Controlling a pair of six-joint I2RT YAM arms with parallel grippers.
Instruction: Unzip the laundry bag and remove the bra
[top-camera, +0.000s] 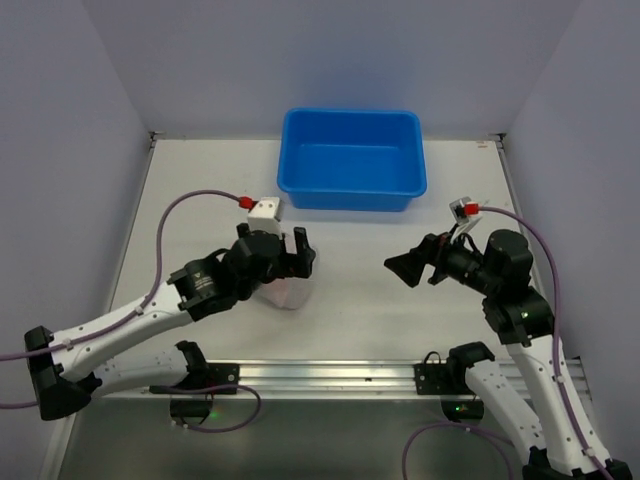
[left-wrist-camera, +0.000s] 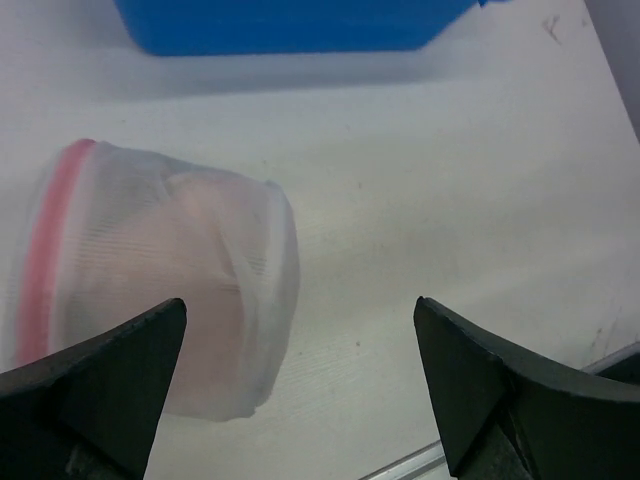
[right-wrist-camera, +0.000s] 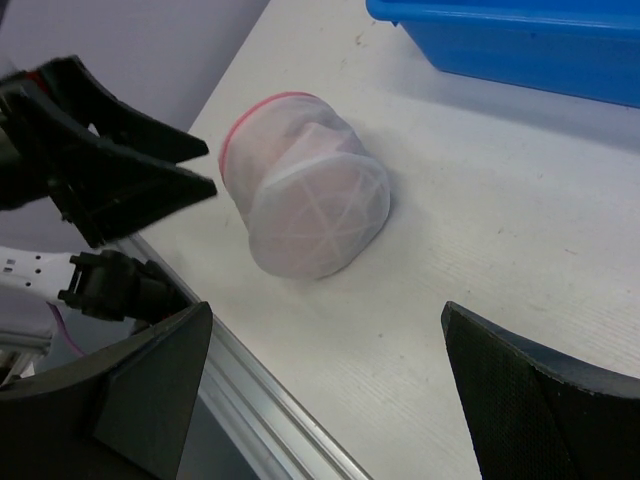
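The left gripper (top-camera: 292, 262) hangs well above the white table (top-camera: 360, 310), its black jaws spread wide with nothing between them. Just beside and partly beneath it lies the laundry bag (right-wrist-camera: 310, 200), a small drum-shaped white mesh bag with pink trim. It rests on its side, a little left of the table's centre. A pale pinkish shape shows through the mesh, possibly the bra, though the weave blurs it. Farther back, at the table's rear, stands a blue rectangular plastic tub (top-camera: 350, 196). On the right, the right gripper (top-camera: 402, 268) is also wide open and holds nothing. It points toward the bag, well apart from it.
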